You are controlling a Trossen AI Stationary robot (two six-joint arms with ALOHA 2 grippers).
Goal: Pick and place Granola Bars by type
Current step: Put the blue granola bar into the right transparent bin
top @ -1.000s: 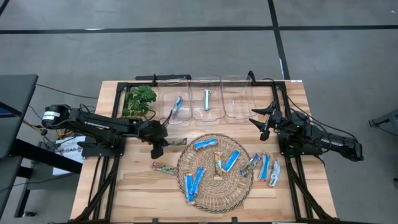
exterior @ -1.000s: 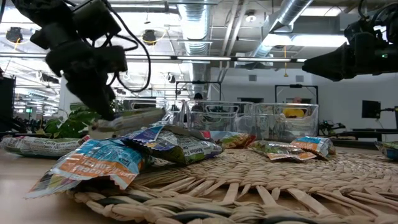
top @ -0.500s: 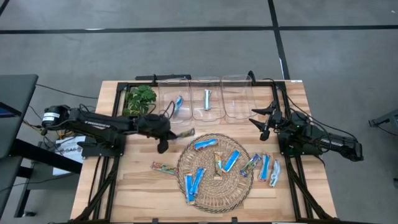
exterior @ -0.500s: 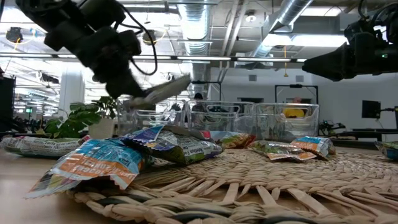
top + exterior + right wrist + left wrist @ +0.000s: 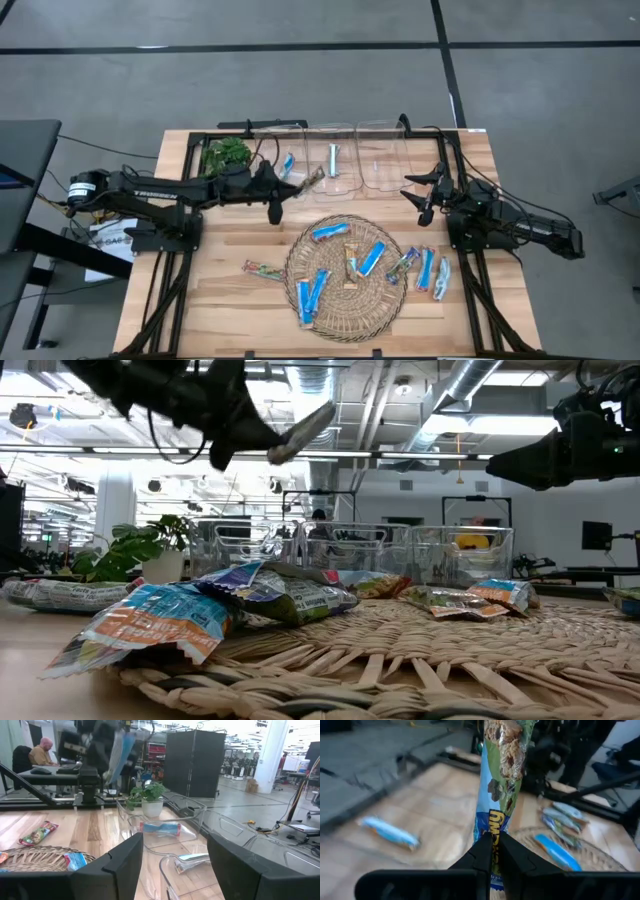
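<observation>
A: What does the whole scene show, from above?

B: A wooden table with three clear bins in a row at the far edge, a potted plant beside them and a round woven mat in front. Most of the granola bars lie on the mat; three more rest just right of it and one multicoloured bar lies just left of it. The left bin holds a bright blue bar and the middle bin a pale one; the right bin looks empty.

A: Which step is in hand?

B: The carry, by my reading. The left gripper is clamped on one end of a green and tan bar, held in the air over the near edge of the left and middle bins. The left wrist view shows the fingers pinched on the wrapper with the bar standing out ahead of them.

A: And the other arm?

B: The right gripper waits near the right bin, jaws apart and empty.

A: What does the next move call for?

B: Probably bringing the bar over the bin for its type, likely the empty right one, since the other two hold different kinds. The fingers should part only once the long, loose end hangs inside the walls, as it could otherwise catch a rim.
</observation>
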